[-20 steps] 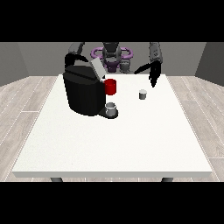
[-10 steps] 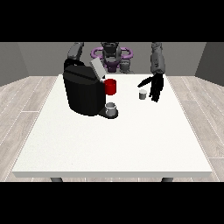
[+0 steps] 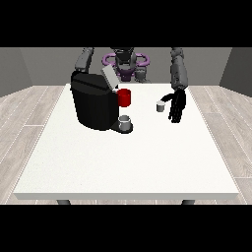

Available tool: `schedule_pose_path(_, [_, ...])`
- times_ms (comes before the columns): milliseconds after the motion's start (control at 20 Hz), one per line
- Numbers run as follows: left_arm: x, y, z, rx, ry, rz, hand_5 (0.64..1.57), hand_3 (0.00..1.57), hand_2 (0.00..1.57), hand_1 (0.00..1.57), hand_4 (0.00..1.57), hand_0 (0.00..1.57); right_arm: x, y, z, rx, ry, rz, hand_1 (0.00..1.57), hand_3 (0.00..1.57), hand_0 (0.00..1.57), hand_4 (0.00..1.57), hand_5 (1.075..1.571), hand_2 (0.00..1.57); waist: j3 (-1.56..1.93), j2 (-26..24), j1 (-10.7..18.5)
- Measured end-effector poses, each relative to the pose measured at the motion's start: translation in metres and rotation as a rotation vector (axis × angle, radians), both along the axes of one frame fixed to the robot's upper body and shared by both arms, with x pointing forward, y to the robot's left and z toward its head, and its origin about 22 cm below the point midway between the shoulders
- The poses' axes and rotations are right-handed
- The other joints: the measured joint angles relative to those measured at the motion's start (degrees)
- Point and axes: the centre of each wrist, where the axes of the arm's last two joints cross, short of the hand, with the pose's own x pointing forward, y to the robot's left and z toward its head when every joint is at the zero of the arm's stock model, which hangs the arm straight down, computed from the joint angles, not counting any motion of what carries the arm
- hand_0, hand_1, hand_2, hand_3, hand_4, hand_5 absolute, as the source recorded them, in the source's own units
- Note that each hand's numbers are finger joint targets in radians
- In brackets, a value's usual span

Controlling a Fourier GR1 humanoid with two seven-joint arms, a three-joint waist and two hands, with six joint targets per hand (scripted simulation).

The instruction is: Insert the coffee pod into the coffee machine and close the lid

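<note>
Right now the large white table (image 3: 123,162) spreads out before me, most of its near half bare. On its far left part stands the black coffee machine (image 3: 93,101), a bulky block with its grey lid (image 3: 109,77) tilted up and open at the top right corner. A red part (image 3: 125,97) sticks out of the machine's right side, and below it a small grey cup (image 3: 125,121) sits on the machine's base, touching the black body.

My arm at the view's right (image 3: 178,74) comes down from the far edge of the table, grey in its upper length and ending in my black hand (image 3: 177,106). That hand at the view's right hangs low over the table with its fingers pointing down and towards the near side, straight and relaxed rather than curled, and it has hold of nothing. Whether the fingertips touch the tabletop I cannot tell.

Just beside that hand, on its left, stands the coffee pod (image 3: 160,106), a small pale cup upright on the table. It is well apart from the machine, to the right of the red part, and my thumb reaches towards it without closing round it.

Of my other arm (image 3: 84,59) only the upper part shows behind the machine at the far left; its hand is hidden.
</note>
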Motion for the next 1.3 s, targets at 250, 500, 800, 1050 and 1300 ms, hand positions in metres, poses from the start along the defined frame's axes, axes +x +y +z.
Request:
schedule_pose_path(250, [0.005,0.003,0.000,0.042,0.032,-0.012,1.571,0.00,0.37,0.00,0.00,0.00,0.002,0.000,-0.006,0.009,0.010,-0.006,0.00,0.00,0.00,0.38,1.571,0.00,0.24,-0.4,-0.1])
schedule_pose_path(500, [0.013,0.003,0.006,0.038,0.066,-0.034,1.571,0.00,0.39,0.00,0.00,0.00,0.009,-0.004,-0.006,0.015,0.029,-0.026,0.00,0.00,0.00,0.39,1.571,0.00,0.37,-0.9,0.4])
schedule_pose_path(800, [0.017,0.004,0.005,0.078,0.037,-0.024,1.571,1.08,1.15,1.07,0.00,1.07,0.012,0.002,-0.005,0.028,0.031,-0.043,0.00,0.00,0.00,0.40,1.571,0.00,0.40,-1.1,0.4])
schedule_pose_path(1050, [0.017,-0.006,0.000,0.147,0.005,-0.032,1.571,1.09,1.20,1.18,0.00,1.18,0.010,0.003,-0.020,0.029,0.051,-0.049,0.00,0.00,0.00,0.33,1.571,0.00,0.48,-1.9,1.0])
schedule_pose_path(1300, [0.017,-0.020,-0.009,0.178,0.028,-0.061,1.571,1.08,1.21,1.20,0.00,1.20,0.010,-0.008,-0.029,0.026,0.090,-0.049,0.00,0.00,0.00,0.36,1.571,0.00,0.47,-3.7,0.8])
